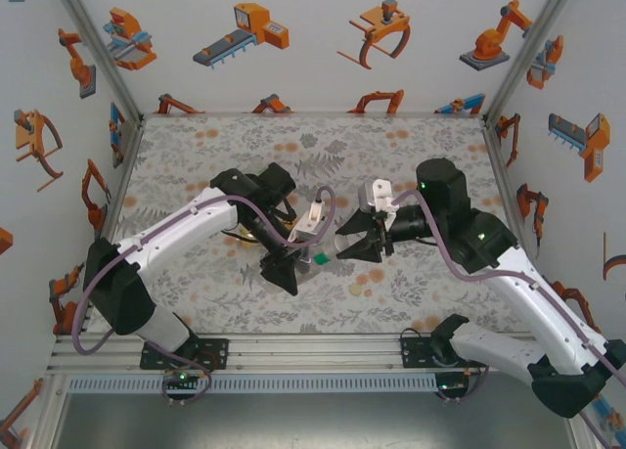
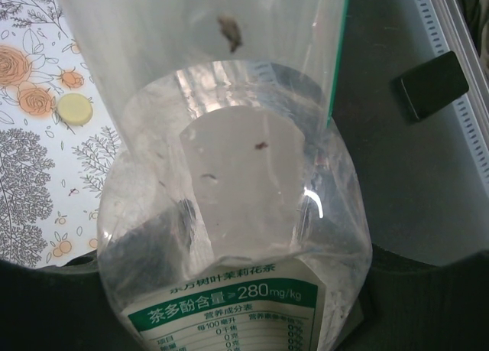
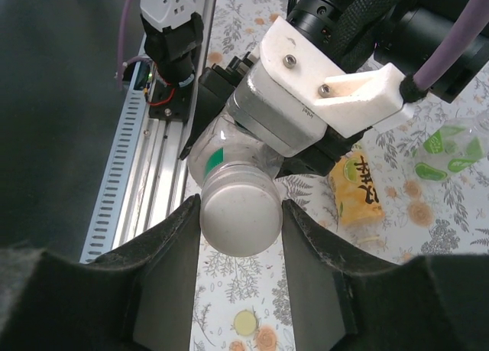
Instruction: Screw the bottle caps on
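Observation:
The slim clear bottle (image 2: 229, 213) with a pale green-printed label is held off the table, my left gripper (image 1: 284, 270) shut on its body. A white cap (image 3: 239, 221) sits on its neck, and my right gripper (image 3: 241, 222) is shut on that cap, one finger touching each side. In the top view the right gripper (image 1: 354, 246) meets the bottle (image 1: 315, 258) mid-table. The yellow-labelled amber bottle (image 3: 355, 186) lies on its side on the mat. The green-tinted bottle (image 3: 451, 148) lies on its side further off. A pale yellow-green cap (image 3: 244, 320) lies loose on the mat (image 2: 75, 108).
The flowered mat (image 1: 313, 146) covers the table. An aluminium rail (image 3: 157, 175) runs along the near edge, with the left arm's base (image 3: 172, 37) on it. Printed walls and corner posts (image 1: 98, 48) close in the sides. A black block (image 2: 429, 85) lies beyond the rail.

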Robot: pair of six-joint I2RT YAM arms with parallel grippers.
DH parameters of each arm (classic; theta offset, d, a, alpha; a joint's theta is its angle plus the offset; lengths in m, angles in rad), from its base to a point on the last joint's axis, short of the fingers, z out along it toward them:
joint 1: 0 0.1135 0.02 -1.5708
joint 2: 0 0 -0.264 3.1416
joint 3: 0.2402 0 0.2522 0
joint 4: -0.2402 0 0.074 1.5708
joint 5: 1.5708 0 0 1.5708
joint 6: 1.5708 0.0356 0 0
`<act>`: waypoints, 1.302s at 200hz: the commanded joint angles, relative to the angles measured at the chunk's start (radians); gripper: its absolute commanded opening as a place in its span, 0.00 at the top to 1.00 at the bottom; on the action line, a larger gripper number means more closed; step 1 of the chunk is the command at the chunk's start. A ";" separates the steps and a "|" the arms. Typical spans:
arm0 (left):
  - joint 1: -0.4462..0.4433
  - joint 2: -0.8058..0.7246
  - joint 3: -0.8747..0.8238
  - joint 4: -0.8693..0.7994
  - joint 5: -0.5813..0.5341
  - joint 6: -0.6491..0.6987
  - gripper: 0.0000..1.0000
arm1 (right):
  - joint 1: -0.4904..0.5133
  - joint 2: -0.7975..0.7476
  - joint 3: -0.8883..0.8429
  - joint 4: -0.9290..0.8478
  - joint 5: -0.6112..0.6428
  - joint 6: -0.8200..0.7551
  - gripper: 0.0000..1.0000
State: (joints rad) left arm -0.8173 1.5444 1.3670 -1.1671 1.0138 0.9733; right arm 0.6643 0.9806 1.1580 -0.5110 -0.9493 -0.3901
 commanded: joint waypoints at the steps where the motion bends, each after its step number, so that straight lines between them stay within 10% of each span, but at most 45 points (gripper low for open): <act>1: 0.001 -0.013 0.029 -0.006 0.028 0.022 1.00 | 0.008 0.009 -0.006 0.017 -0.012 0.010 0.69; 74: 0.009 -0.200 -0.158 0.446 -0.224 -0.236 1.00 | 0.008 0.009 -0.040 0.087 0.243 0.318 1.00; 169: 0.028 -0.389 -0.332 0.784 -0.480 -0.354 1.00 | -0.012 0.058 -0.105 0.153 0.649 0.870 1.00; 260: 0.029 -0.451 -0.393 0.894 -0.608 -0.388 1.00 | -0.100 0.085 -0.273 0.380 0.667 1.420 1.00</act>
State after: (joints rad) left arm -0.7864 1.1587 0.9565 -0.3847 0.3714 0.5934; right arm 0.6022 1.0527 0.9535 -0.1738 -0.4103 0.8333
